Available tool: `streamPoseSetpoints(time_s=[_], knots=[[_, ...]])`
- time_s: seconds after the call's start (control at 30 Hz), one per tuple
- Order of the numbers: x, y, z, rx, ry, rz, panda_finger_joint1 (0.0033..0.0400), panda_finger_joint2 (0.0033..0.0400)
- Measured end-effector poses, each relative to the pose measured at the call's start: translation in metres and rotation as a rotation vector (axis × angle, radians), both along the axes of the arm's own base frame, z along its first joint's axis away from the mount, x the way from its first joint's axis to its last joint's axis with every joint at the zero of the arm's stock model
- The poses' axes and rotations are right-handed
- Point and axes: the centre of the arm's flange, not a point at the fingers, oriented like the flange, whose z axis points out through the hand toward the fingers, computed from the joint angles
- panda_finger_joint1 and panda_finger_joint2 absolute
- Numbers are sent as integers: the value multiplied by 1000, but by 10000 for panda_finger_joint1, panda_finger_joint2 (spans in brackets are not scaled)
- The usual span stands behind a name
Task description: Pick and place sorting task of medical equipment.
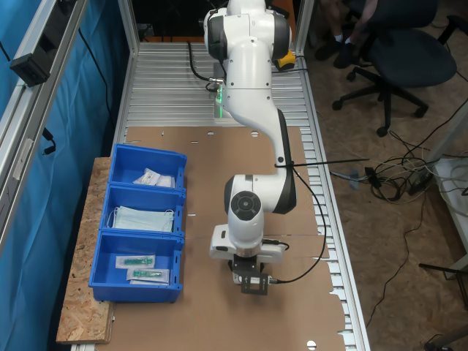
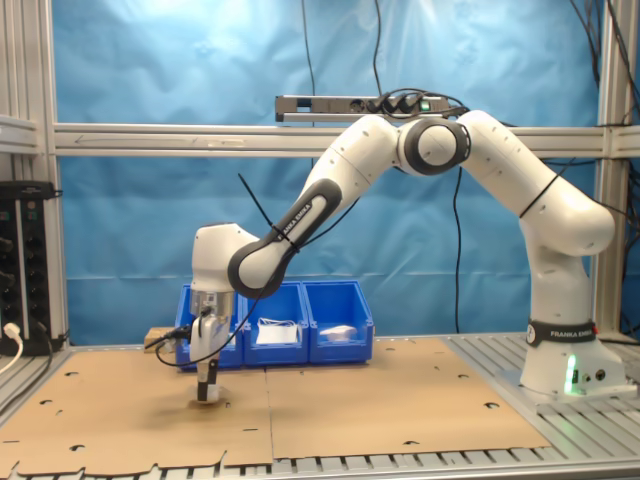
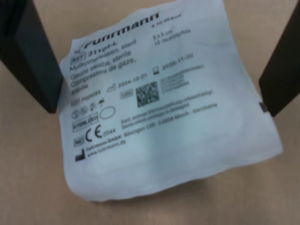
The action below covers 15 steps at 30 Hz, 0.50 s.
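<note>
On the brown cardboard sheet [image 1: 219, 219] covering the counter [image 1: 168, 88], you are seeing the hand [image 1: 254, 287] pointing straight down, close to the surface, near the front edge of the sheet in the first exterior view. In the second exterior view the hand [image 2: 208, 392] is sitting toward the second exterior view's left, its tips a short way above the cardboard.

In the wrist view, the two dark fingers [image 3: 33, 61] are standing spread apart, one on each side of the white sachet [image 3: 164, 112]. The sachet is lying flat on the cardboard between them, printed face up, slightly wrinkled, with one finger overlapping its edge; whether the fingers are touching it you cannot tell. The hand is therefore standing wide, holding nothing.

Beside the sheet, at the first exterior view's left, three blue bins [image 1: 142, 223] are standing in a row on a chipboard plank [image 1: 80, 292]. The far bin is holding white packets [image 1: 153, 177], the middle one pale blue face masks [image 1: 142, 218], and the near one clear packets with green parts [image 1: 139, 268]. The sachet is lying well apart from these bins.

The white arm [image 2: 480, 160] is arching over the counter from its base [image 2: 565, 375] at the second exterior view's right.
</note>
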Motion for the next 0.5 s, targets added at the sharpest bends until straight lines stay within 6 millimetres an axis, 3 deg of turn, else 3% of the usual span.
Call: streamPoseSetpoints(time_s=[0.5], knots=[[0, -2, -16, 1, 6, -4, 400, 400]])
